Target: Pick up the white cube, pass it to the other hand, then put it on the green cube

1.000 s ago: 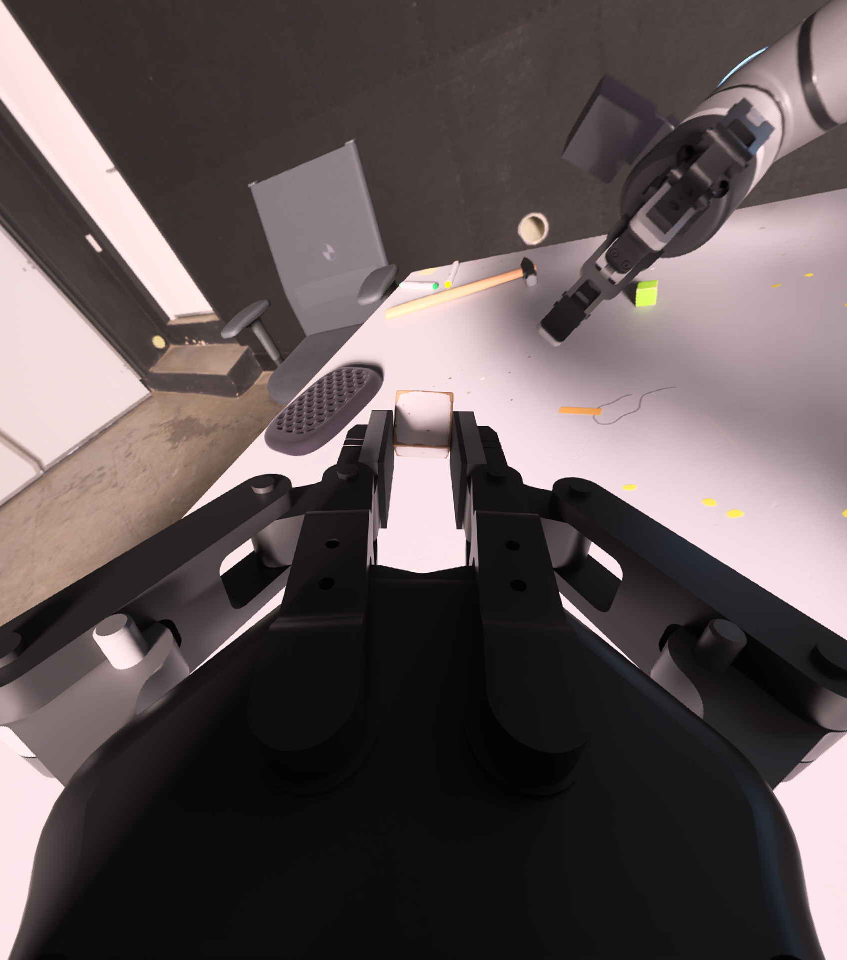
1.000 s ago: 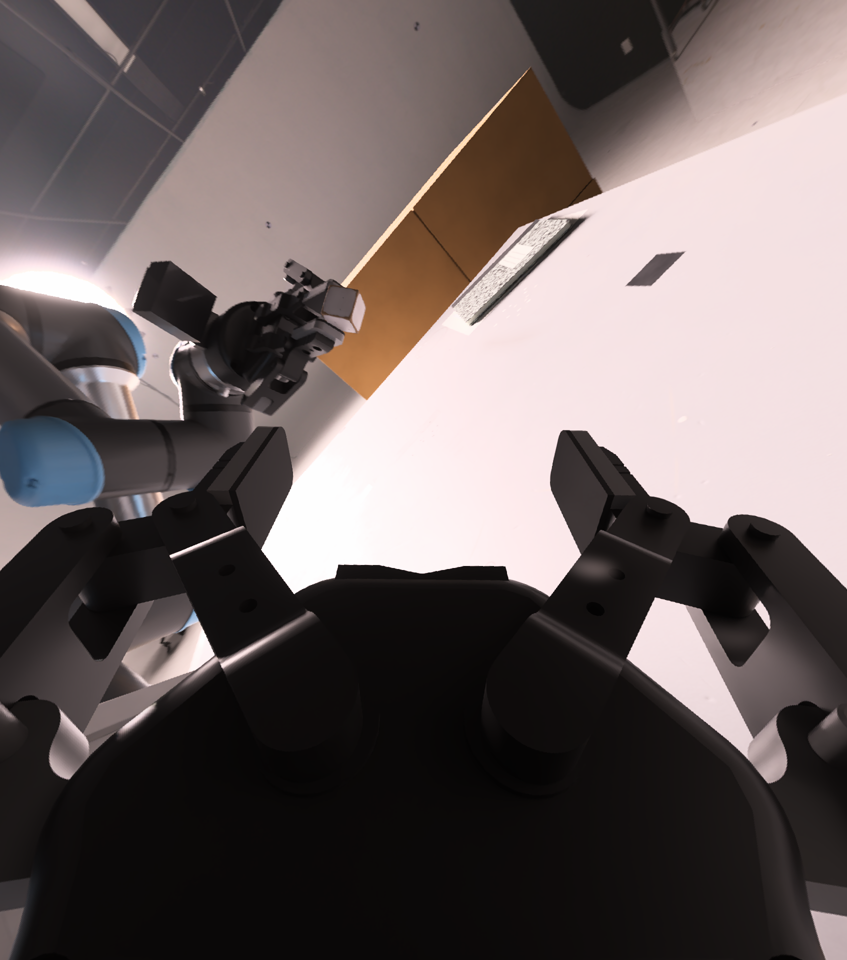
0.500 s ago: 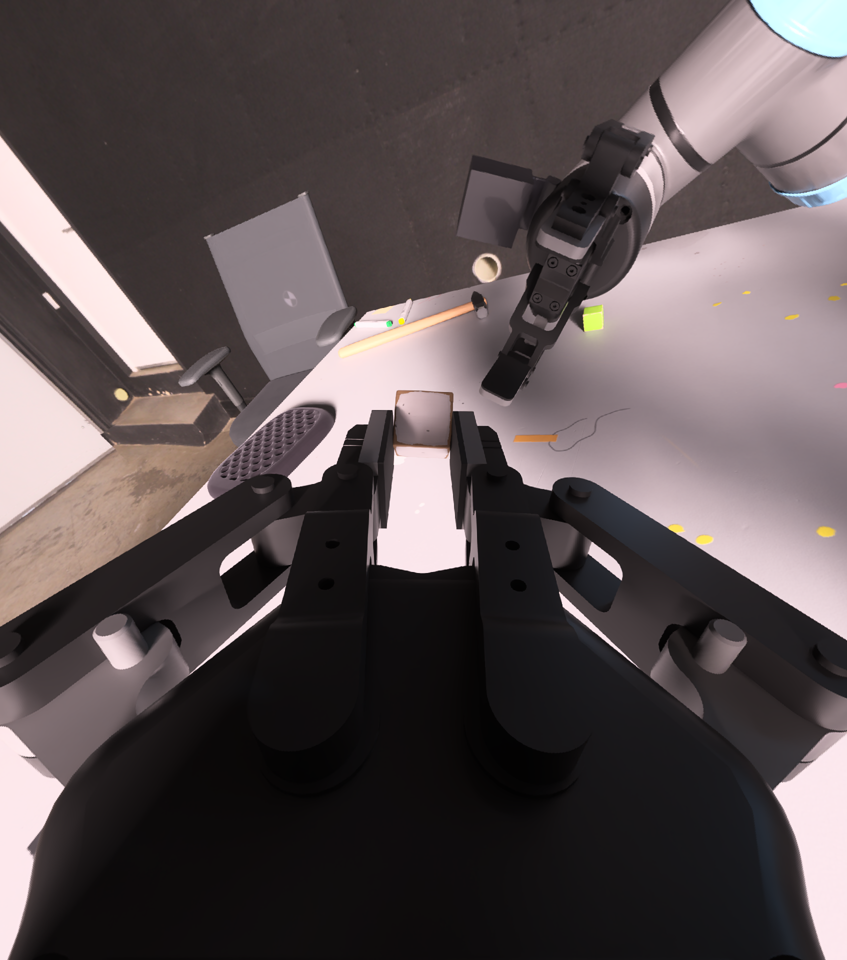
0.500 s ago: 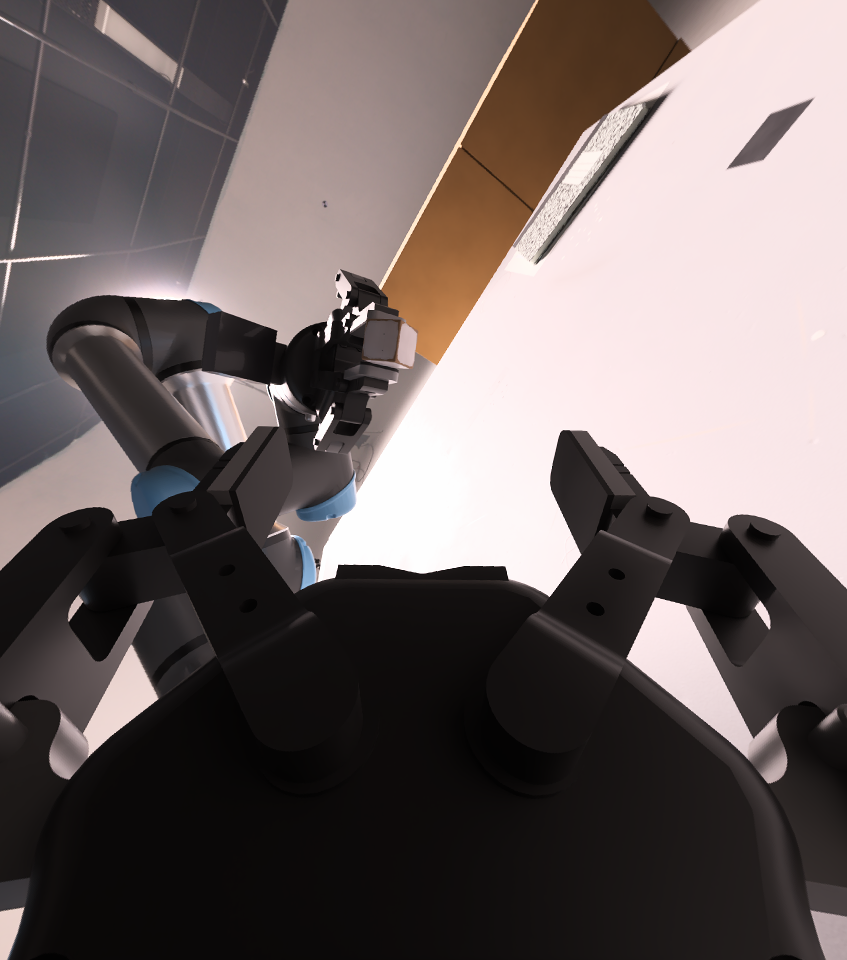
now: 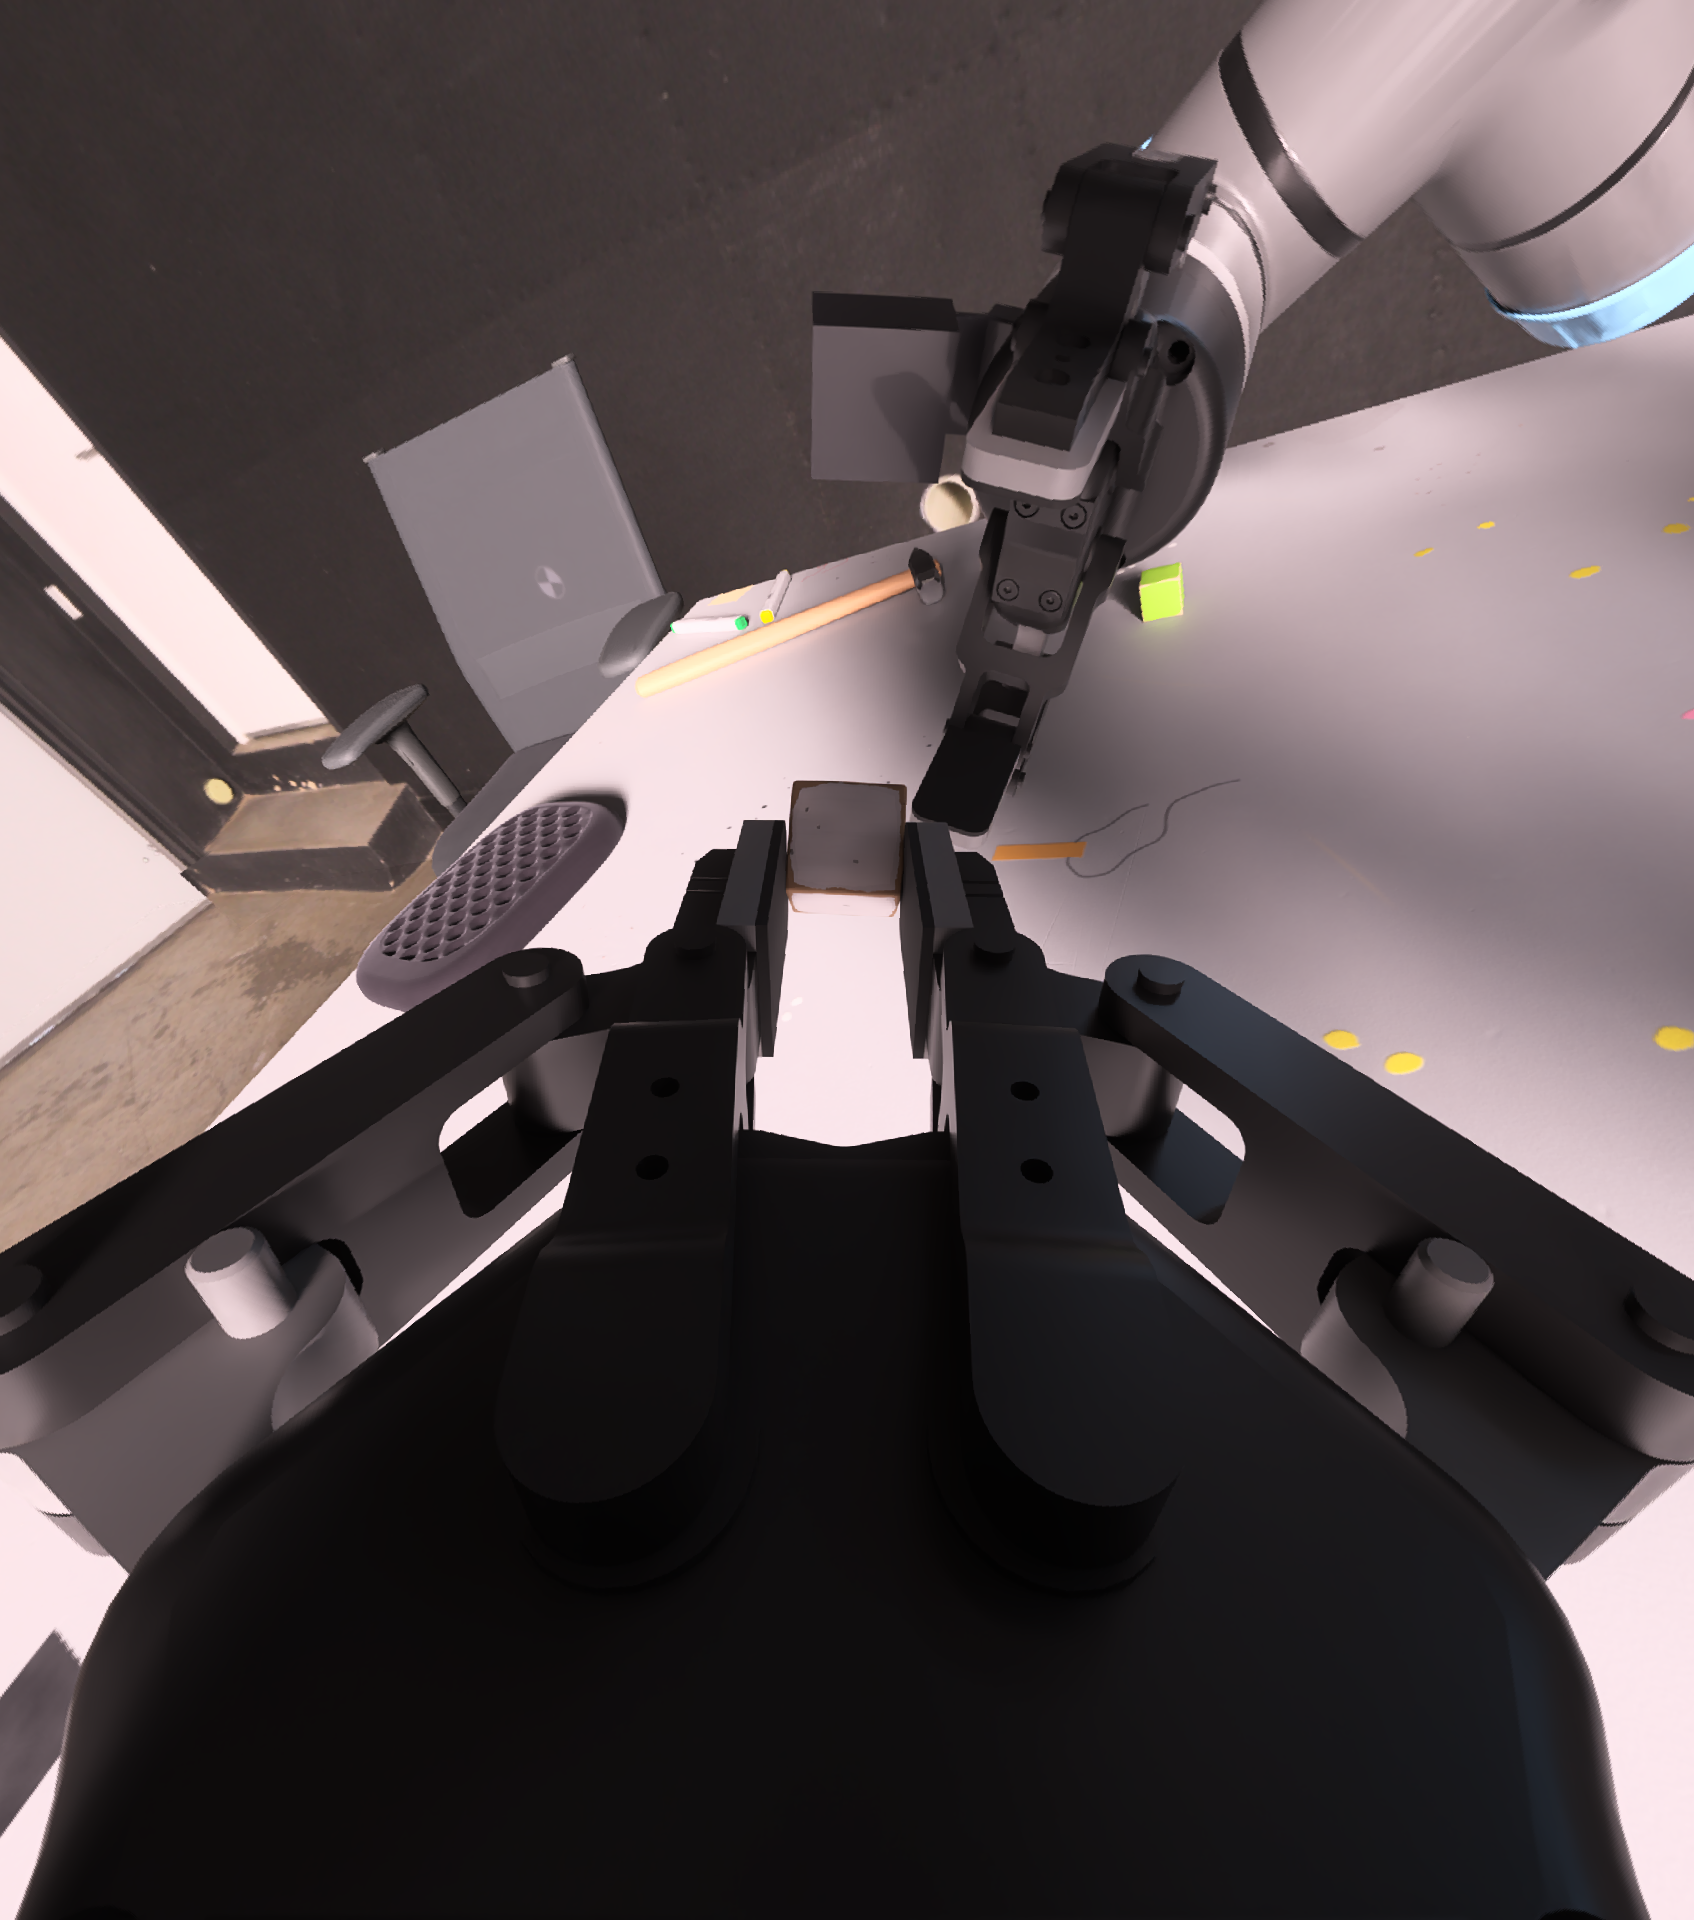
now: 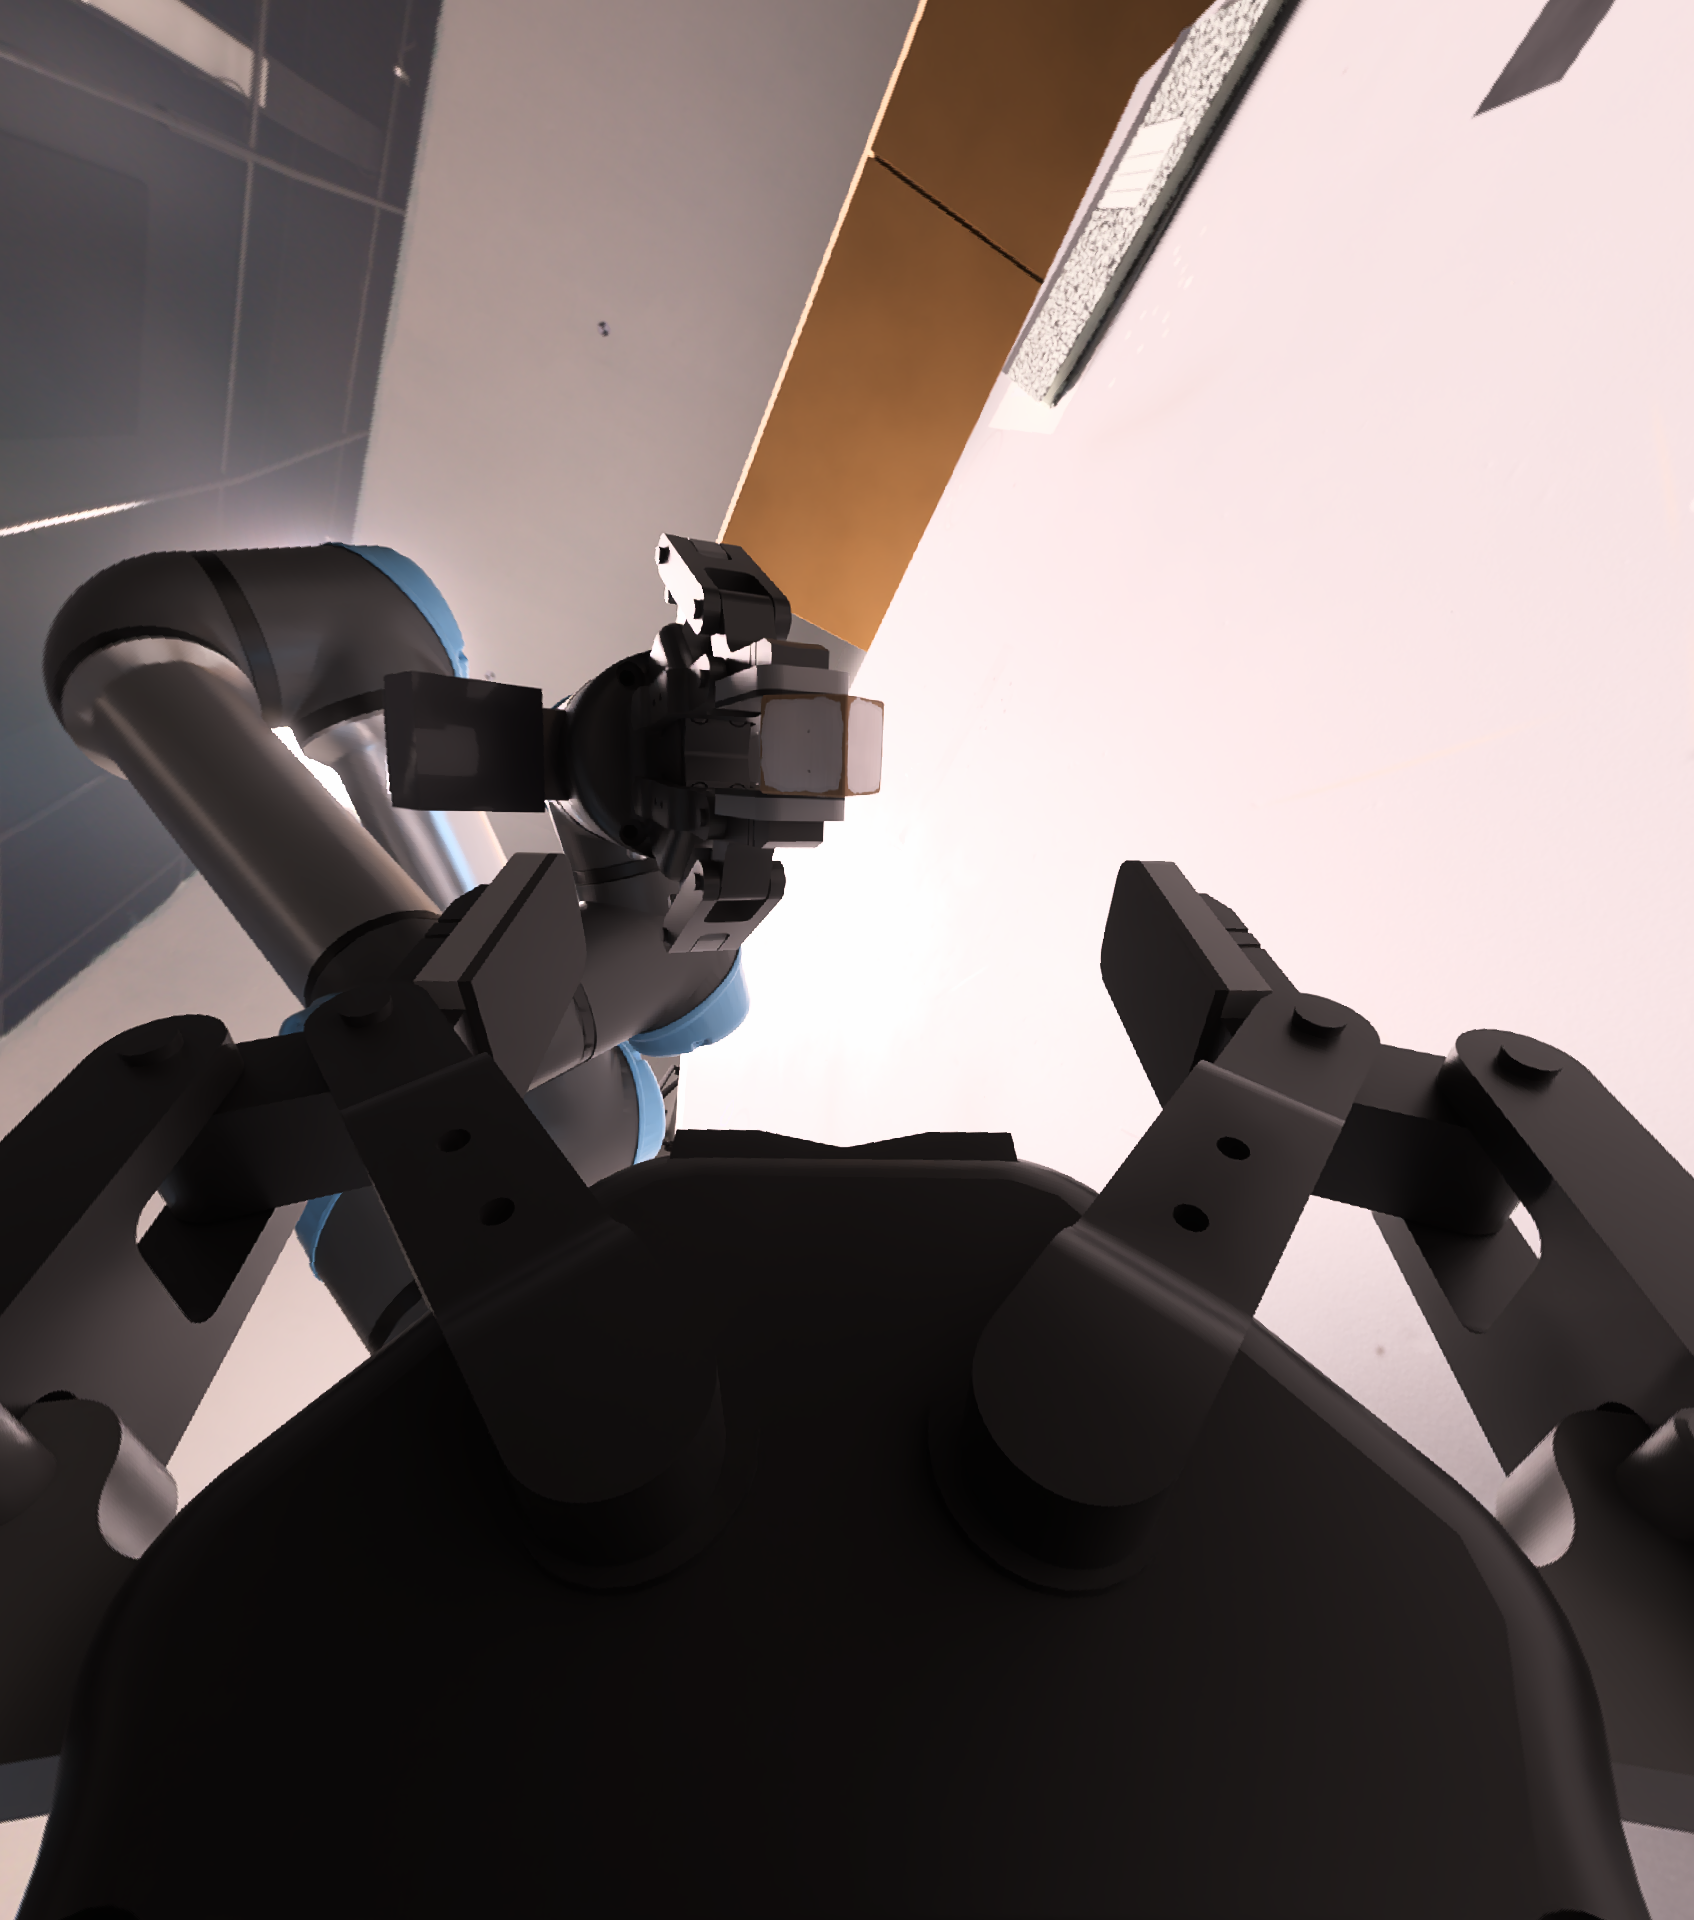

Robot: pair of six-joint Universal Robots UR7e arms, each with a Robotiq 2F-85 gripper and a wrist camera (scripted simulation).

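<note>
My left gripper (image 5: 843,868) is shut on the white cube (image 5: 843,850) and holds it above the white table (image 5: 1394,914). My right gripper (image 6: 838,914) is open and empty. In the left wrist view it (image 5: 973,790) hangs fingers down, just right of and behind the held cube, close to it but apart. In the right wrist view the white cube (image 6: 817,746) shows ahead, slightly left of and above the gap between my open fingers. The green cube (image 5: 1162,594) sits on the table behind the right gripper.
A hammer (image 5: 791,634), markers (image 5: 713,625) and a tape roll (image 5: 947,504) lie at the far edge. A dark perforated oval (image 5: 490,904) sits at the left edge, an orange strip (image 5: 1038,852) near the cube. A brown box (image 6: 884,343) and a speckled slab (image 6: 1134,197) lie beyond.
The right gripper has moved closer to the held white cube, which now looks larger and more central in the right wrist view. The left gripper keeps its grip; the right stays open.
</note>
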